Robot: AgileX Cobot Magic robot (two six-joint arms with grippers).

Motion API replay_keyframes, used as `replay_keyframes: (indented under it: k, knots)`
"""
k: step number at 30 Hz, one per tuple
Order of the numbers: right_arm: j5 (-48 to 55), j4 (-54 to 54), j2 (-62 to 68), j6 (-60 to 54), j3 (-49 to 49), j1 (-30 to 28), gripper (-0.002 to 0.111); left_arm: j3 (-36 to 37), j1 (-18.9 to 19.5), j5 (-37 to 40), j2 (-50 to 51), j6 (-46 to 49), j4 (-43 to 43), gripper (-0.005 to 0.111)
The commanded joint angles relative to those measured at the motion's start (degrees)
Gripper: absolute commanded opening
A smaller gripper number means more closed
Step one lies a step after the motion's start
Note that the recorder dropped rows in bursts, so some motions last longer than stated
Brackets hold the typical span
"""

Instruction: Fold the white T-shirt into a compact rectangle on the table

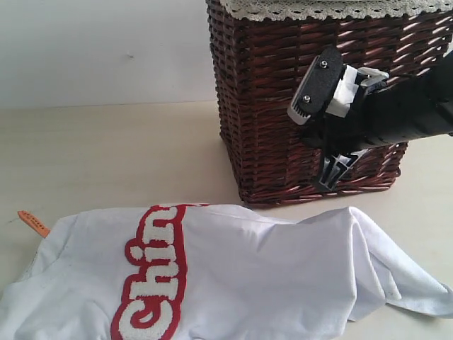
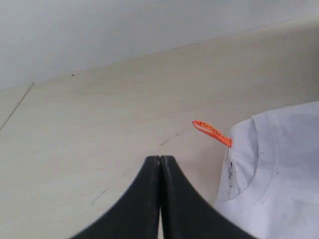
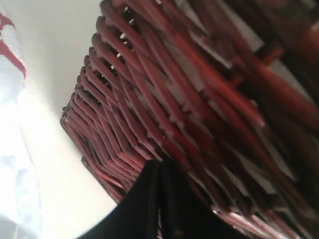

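Exterior view: white T-shirt (image 1: 283, 269) lies rumpled.
Likely soft, light; pinch its hem. Closed, empty: left gripper (image 2: 159, 167), right gripper (image 3: 159, 172).

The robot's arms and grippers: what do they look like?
The right arm is a thick matte black tube. Near its end sits a rounded black plate with two silver screws and a ribbed edge, backed by white plastic pieces. The left gripper and right gripper each show two smooth black fingers tapering to a point. No markings show.
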Motion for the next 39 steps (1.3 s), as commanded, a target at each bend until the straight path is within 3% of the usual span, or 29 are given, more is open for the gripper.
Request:
replay_keyframes:
  k: [1, 8, 17, 22, 28, 32, 39]
  knots:
    - [-1.6, 6.1, 3.6, -1.9, -4.0, 0.0, 0.0, 0.2, -0.3, -0.1, -0.3, -0.2, -0.2, 0.0]
    - [-1.7, 17.3, 5.0, -2.1, -9.6, 0.0, 0.0, 0.2, -0.3, -0.1, -0.3, -0.2, -0.2, 0.0]
    - [0.1, 18.8, 6.7, -1.5, -14.4, 0.0, 0.0, 0.2, -0.3, -0.1, -0.3, -0.2, -0.2, 0.0]
    - [11.8, 18.3, 2.5, -0.9, -14.4, 0.0, 0.0, 0.2, -0.3, -0.1, -0.3, -0.2, -0.2, 0.0]
    - [37.3, 15.4, -8.9, -0.9, -12.0, 0.0, 0.0, 0.2, -0.3, -0.1, -0.3, -0.2, -0.2, 0.0]
    - [52.4, 11.6, -13.5, -2.4, -4.5, 0.0, 0.0, 0.2, -0.3, -0.1, -0.3, -0.2, -0.2, 0.0]
    - [55.0, -5.8, -13.1, -20.5, 11.5, 0.0, 0.002, 0.2, -0.3, -0.1, -0.3, -0.2, -0.2, 0.0]
